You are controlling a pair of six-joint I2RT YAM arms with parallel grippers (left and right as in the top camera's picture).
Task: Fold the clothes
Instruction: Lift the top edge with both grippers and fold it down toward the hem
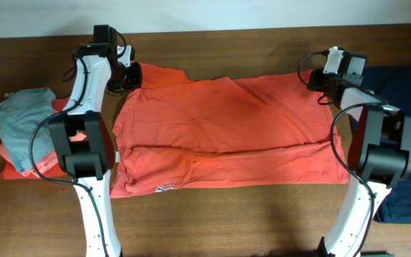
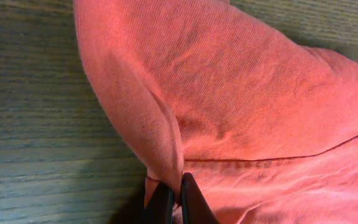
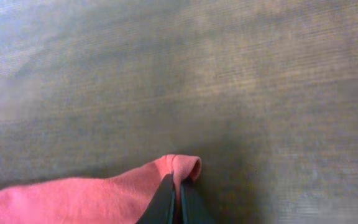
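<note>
A large orange-red T-shirt (image 1: 220,128) lies spread across the wooden table, its near part folded over, with grey-white lettering (image 1: 165,188) at the front edge. My left gripper (image 1: 133,76) is shut on the shirt's far left corner; in the left wrist view the jaws (image 2: 175,198) pinch a fold of the orange-red cloth (image 2: 229,93). My right gripper (image 1: 322,84) is shut on the far right corner; in the right wrist view the jaws (image 3: 176,200) pinch a small rolled edge of the cloth (image 3: 104,196).
A grey garment (image 1: 21,118) lies on a salmon one (image 1: 20,170) at the left. A navy garment (image 1: 409,135) lies at the right edge. Both arm bases (image 1: 84,153) (image 1: 377,160) stand near the front corners of the shirt.
</note>
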